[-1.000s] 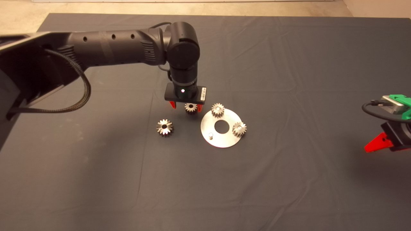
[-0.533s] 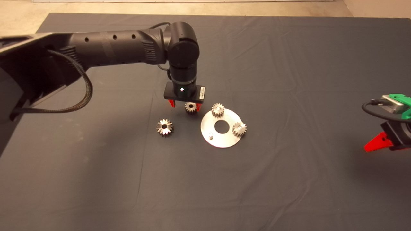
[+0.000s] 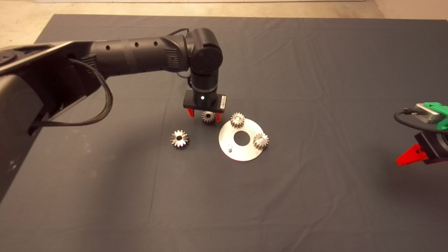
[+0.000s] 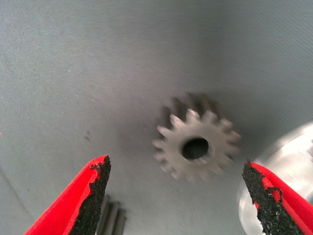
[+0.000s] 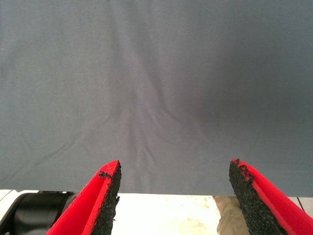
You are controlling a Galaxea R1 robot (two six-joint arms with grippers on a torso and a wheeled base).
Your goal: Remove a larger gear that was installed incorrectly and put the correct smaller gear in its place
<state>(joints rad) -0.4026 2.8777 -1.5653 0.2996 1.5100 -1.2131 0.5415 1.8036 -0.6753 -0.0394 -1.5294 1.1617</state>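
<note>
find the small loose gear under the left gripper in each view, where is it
Head view: the smaller gear lies on the mat between the open left gripper's red fingers, just left of the round plate.
Left wrist view: the same gear lies flat, centred between the fingers.
Right wrist view: not in it, only mat.
Shared landmark: the plate, whose shiny edge shows beside the gear.
</note>
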